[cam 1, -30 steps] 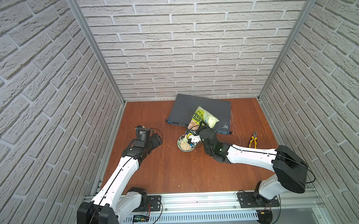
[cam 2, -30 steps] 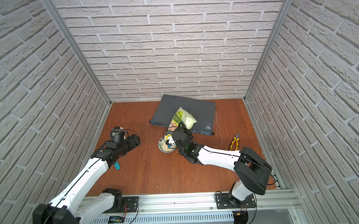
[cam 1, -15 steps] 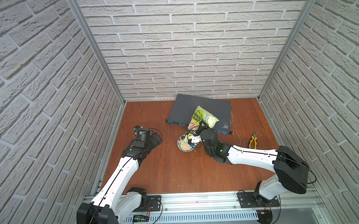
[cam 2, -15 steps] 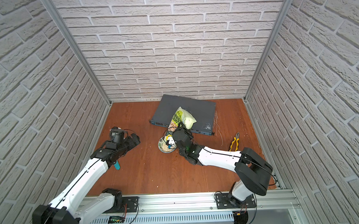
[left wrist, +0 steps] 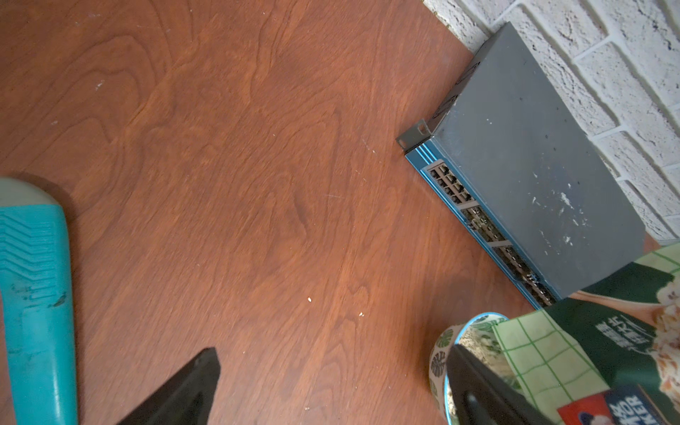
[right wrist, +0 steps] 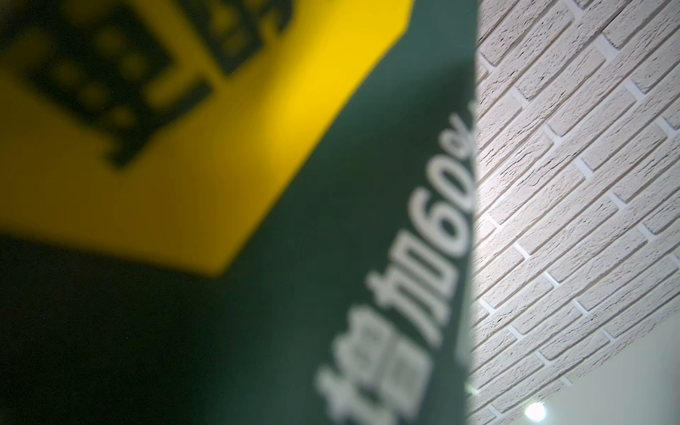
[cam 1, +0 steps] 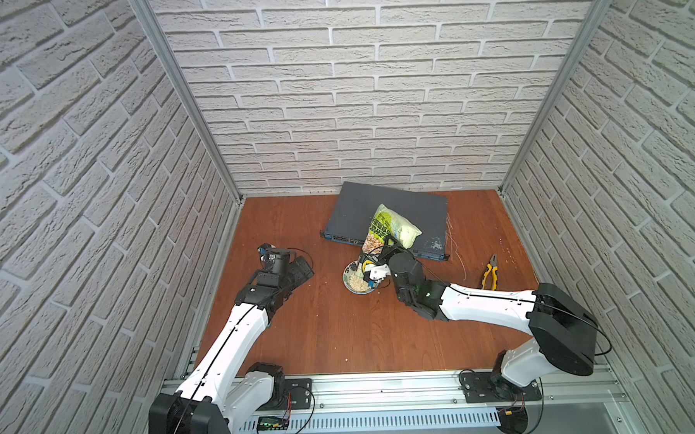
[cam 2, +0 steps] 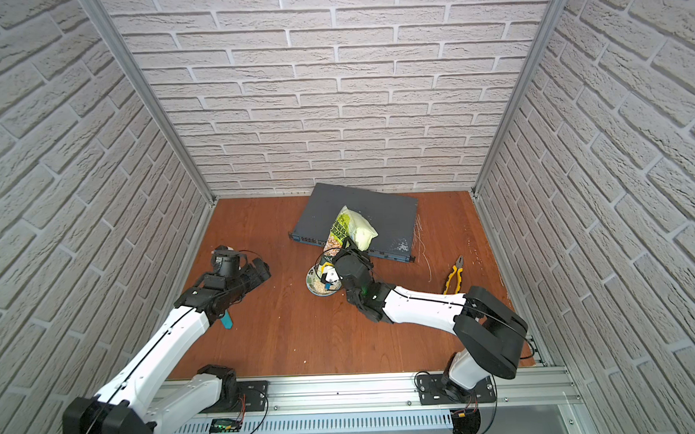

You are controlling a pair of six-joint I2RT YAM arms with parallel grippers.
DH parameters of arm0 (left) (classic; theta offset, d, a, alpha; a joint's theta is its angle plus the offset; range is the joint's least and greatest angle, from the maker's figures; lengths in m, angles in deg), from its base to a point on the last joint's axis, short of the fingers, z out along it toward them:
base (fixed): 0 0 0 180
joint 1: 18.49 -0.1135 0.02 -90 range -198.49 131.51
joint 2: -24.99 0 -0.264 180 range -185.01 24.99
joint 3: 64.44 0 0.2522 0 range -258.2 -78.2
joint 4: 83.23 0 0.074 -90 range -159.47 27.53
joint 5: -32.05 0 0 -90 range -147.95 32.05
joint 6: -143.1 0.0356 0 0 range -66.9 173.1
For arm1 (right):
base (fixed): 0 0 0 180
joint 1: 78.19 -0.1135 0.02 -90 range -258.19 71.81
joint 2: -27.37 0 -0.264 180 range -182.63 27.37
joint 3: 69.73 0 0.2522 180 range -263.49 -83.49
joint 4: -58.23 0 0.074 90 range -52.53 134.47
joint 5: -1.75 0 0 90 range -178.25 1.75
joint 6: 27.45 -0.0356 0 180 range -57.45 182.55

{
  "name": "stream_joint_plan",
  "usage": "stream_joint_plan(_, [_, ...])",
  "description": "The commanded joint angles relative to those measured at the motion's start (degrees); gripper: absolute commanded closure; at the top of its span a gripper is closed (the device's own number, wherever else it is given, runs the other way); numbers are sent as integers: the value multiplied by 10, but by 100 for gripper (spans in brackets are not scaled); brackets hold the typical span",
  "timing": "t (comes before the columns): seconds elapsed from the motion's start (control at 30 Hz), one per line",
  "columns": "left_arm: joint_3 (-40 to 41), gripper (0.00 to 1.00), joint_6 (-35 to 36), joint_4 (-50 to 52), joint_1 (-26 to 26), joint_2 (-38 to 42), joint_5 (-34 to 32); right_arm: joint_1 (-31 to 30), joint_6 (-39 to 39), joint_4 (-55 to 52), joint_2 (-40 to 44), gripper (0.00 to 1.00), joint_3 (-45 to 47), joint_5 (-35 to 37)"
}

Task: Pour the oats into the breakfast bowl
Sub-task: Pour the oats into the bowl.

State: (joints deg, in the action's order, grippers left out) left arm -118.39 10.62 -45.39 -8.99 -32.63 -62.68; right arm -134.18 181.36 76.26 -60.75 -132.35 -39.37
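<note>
While tipping the pouch (cam 1: 392, 228) mouth-down over the breakfast bowl (cam 1: 345, 277) at mid-surface (cam 1: 342, 327), clenching it in the right tool (cam 1: 376, 261), leaving the left tool (cam 1: 304, 268) spread wide, empty, well apart; judging pour well along, seeing oats (cam 1: 357, 284) already lying in bowl, awaiting finishing and righting of pouch.

- You're looking at a lab robot cell: brick-pattern panels (cam 1: 373, 104) wall three sides, joined by aluminium posts (cam 1: 183, 92).
- An aluminium rail (cam 1: 385, 390) along the wooden tabletop's (cam 1: 343, 331) front edge carries both arm bases (cam 1: 266, 384).
- A network switch (cam 1: 354, 217) sits by the back edge, and pliers (cam 1: 488, 274) lie near the right edge.
</note>
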Motion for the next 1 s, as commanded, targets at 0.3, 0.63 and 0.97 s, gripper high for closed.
stream_joint_plan(0.3, [2, 2, 1, 4, -5, 0, -3, -20, -28, 99, 6, 96, -23, 17])
stream_joint_plan(0.63, [5, 2, 1, 4, -5, 0, 0, -27, -53, 77, 14, 96, -20, 18])
stream_joint_plan(0.97, [4, 2, 3, 8, -6, 4, -1, -8, -99, 33, 40, 97, -19, 42])
